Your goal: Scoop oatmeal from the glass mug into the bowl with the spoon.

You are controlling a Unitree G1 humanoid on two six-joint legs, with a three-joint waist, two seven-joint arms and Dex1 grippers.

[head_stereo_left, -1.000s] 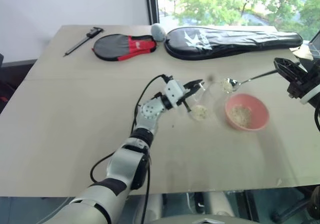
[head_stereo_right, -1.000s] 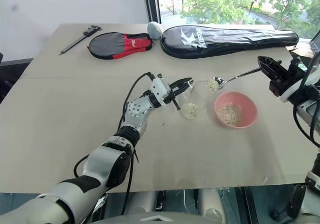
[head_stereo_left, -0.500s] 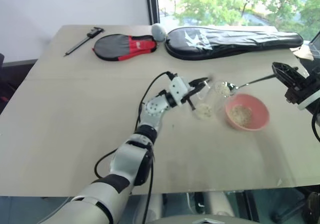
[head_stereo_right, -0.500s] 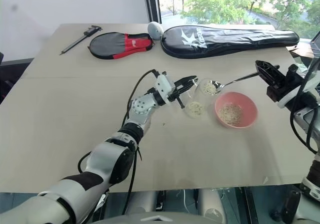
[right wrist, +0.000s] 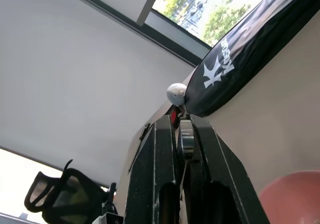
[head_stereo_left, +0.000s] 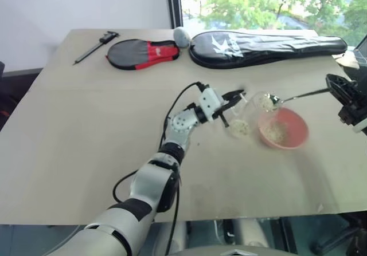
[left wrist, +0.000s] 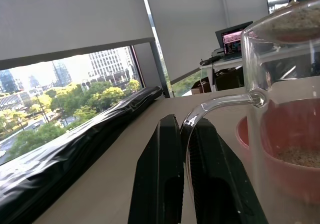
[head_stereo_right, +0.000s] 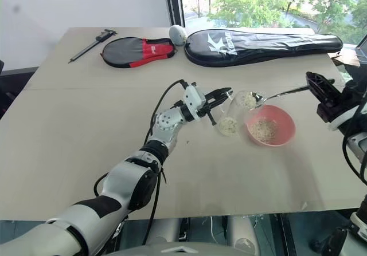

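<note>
Wide beige tabletop [head_stereo_left: 86,130], matte, with a faint seam running across it. Behind, a white wall on the left, a dark window post, and green trees through the glass on the right. Along the far edge: black caliper [head_stereo_left: 94,45] at the left corner, a black-and-red racket cover [head_stereo_left: 140,53], a small grey ball [head_stereo_left: 182,35] touching it, then a long black racket bag [head_stereo_left: 269,45] with white lettering.

Near the table's middle, left gripper [head_stereo_left: 235,95] pinched narrow on the handle of the glass mug [head_stereo_left: 248,114], the clear loop caught between the two black fingers [left wrist: 160,184]. Mug tilted, rim leaning toward the pink bowl [head_stereo_left: 284,129] just beside it and touching or nearly so. Oatmeal [head_stereo_left: 239,129] heaped at the mug's bottom, more scattered in the bowl.

At the right edge, right gripper [head_stereo_left: 338,90] clamped tight on the end of the spoon [head_stereo_left: 298,95], thin handle pressed between the fingers [right wrist: 160,174]. Spoon held roughly level, its oat-laden bowl at the mug's rim, above the far edge of the pink bowl.
</note>
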